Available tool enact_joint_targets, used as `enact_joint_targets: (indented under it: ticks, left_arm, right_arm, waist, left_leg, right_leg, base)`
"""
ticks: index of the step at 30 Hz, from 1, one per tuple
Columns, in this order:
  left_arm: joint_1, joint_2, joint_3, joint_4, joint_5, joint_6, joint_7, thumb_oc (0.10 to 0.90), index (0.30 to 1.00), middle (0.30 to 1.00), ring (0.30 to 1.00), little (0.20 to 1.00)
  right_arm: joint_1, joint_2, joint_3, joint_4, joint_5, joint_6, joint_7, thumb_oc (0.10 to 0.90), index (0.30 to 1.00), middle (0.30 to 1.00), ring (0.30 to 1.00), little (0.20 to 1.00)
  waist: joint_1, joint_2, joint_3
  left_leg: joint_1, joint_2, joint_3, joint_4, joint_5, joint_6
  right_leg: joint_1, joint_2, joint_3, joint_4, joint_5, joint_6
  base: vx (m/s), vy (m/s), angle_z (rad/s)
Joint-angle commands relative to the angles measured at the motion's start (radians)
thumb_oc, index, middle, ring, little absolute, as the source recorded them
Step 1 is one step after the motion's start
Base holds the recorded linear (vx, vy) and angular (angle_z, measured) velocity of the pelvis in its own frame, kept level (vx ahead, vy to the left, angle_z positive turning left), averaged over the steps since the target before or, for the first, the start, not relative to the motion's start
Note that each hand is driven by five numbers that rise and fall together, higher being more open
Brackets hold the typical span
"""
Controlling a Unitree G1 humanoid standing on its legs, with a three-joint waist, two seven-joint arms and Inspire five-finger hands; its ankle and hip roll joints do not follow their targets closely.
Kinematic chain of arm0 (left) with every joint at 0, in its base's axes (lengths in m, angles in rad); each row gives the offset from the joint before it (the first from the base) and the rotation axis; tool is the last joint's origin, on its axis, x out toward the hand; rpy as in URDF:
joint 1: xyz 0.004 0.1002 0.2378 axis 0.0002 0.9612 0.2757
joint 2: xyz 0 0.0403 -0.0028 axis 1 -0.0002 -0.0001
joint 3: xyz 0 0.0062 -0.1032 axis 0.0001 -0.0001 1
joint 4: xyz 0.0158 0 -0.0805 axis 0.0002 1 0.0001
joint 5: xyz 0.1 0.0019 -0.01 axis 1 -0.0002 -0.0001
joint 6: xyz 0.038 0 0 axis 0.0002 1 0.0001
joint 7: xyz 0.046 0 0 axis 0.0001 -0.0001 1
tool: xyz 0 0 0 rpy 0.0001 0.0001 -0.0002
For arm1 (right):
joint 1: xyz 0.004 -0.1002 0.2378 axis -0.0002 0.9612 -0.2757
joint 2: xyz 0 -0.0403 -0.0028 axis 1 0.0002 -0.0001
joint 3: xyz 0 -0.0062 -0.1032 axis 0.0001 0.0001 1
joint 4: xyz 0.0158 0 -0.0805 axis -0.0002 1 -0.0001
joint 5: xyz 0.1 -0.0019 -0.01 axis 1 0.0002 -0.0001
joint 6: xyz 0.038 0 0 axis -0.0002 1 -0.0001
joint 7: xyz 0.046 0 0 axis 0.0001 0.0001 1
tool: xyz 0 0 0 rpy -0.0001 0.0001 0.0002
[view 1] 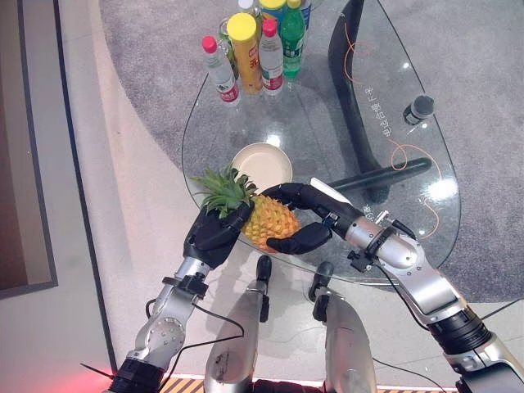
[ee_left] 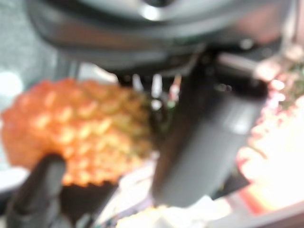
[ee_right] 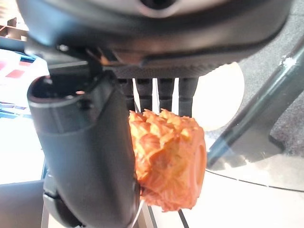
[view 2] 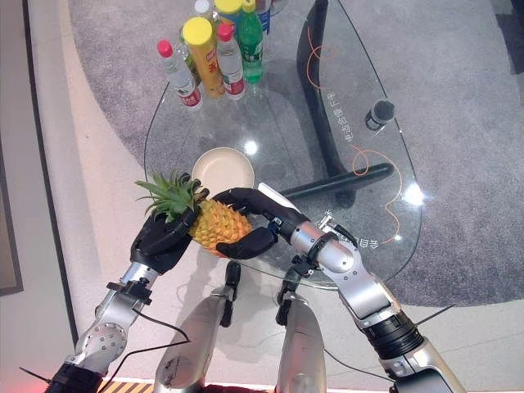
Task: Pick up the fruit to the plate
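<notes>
An orange pineapple [view 1: 270,219] with a green leafy crown is held in my right hand over the near edge of the glass table [view 1: 409,213]. My left hand [view 1: 214,233] is still open round its crown end. From the other side my right hand [view 1: 321,211] wraps the body, fingers over the top and thumb [ee_right: 85,156] underneath. The right wrist view shows the pineapple [ee_right: 168,161] pinched between thumb and fingers, and it also fills part of the left wrist view as the pineapple [ee_left: 85,128]. A cream plate [view 1: 262,164], with nothing on it, lies on the glass just beyond the fruit.
Several bottles [view 1: 254,49] with red, yellow and green caps stand together at the table's far edge. A black bottle and an orange cable lie on the right part of the glass. The table's dark legs show beneath it, over grey carpet.
</notes>
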Motion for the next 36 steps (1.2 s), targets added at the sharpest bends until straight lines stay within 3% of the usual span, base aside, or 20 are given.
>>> enact_joint_targets:
  ticks: [1,8,17,22,23,25,36]
  left_arm:
    - [-0.073,-0.034,0.046,-0.269,-0.031,-0.129,-0.115,0.800,0.900,0.900,0.900,0.900]
    - [-0.067,-0.033,0.047,-0.274,-0.011,-0.133,-0.097,0.800,0.900,0.900,0.900,0.900]
    - [-0.063,-0.037,0.037,-0.274,-0.018,-0.111,-0.119,0.800,0.900,0.900,0.900,0.900]
    - [-0.062,-0.055,0.029,-0.282,-0.073,-0.145,-0.190,0.800,0.900,0.900,0.900,0.900]
    - [-0.062,-0.058,0.028,-0.286,-0.104,-0.158,-0.216,0.726,0.836,0.836,0.836,0.826]
    - [-0.063,-0.069,0.024,-0.291,-0.154,-0.180,-0.260,0.100,0.300,0.300,0.300,0.200]
    - [-0.098,-0.109,0.002,-0.290,-0.317,-0.355,-0.355,0.100,0.300,0.300,0.300,0.200]
  right_arm:
    - [-0.033,0.032,0.145,-0.178,0.006,-0.045,0.185,0.100,0.300,0.300,0.300,0.200]
    - [-0.051,0.039,0.196,-0.169,-0.014,-0.019,0.247,0.100,0.300,0.300,0.300,0.200]
    - [-0.066,0.061,0.194,-0.148,0.032,-0.042,0.177,0.100,0.300,0.300,0.300,0.200]
    - [-0.051,0.076,0.183,-0.149,0.029,-0.040,0.178,0.100,0.300,0.300,0.300,0.200]
    - [-0.045,0.078,0.180,-0.149,0.027,-0.043,0.177,0.100,0.300,0.300,0.300,0.200]
    - [-0.040,0.087,0.182,-0.143,0.021,-0.045,0.173,0.100,0.300,0.300,0.300,0.200]
    - [-0.053,0.130,0.202,-0.114,0.010,-0.028,0.144,0.100,0.300,0.300,0.300,0.200]
  waist:
    - [0.013,-0.008,-0.022]
    - [0.029,-0.015,-0.022]
    - [0.034,-0.017,-0.022]
    - [0.032,-0.016,-0.022]
    - [0.032,-0.016,-0.022]
    - [0.031,-0.016,-0.022]
    - [0.033,-0.025,-0.022]
  left_leg:
    - [-0.028,-0.084,-0.007,0.108,-0.088,0.035]
    - [-0.035,-0.087,-0.024,0.114,-0.088,0.035]
    - [-0.043,-0.093,-0.037,0.117,-0.088,0.038]
    - [-0.038,-0.095,-0.038,0.116,-0.089,0.040]
    - [-0.037,-0.095,-0.038,0.115,-0.089,0.040]
    - [-0.036,-0.094,-0.037,0.115,-0.089,0.040]
    - [-0.034,-0.091,-0.033,0.115,-0.094,0.040]
  right_leg:
    - [0.034,0.062,-0.020,0.035,0.018,0.015]
    - [0.028,0.061,-0.022,0.040,0.021,0.017]
    - [0.023,0.064,-0.019,0.039,0.027,0.021]
    - [0.027,0.064,-0.015,0.039,0.028,0.024]
    - [0.028,0.063,-0.016,0.038,0.028,0.025]
    - [0.028,0.062,-0.016,0.040,0.029,0.026]
    - [0.027,0.052,-0.030,0.049,0.030,0.031]
  base:
    - [0.00,0.000,0.00]
    - [0.01,-0.009,0.02]
    - [0.00,0.000,0.00]
    - [0.00,0.000,0.00]
    - [0.00,0.000,0.00]
    - [0.00,0.000,0.00]
    - [0.00,0.000,0.00]
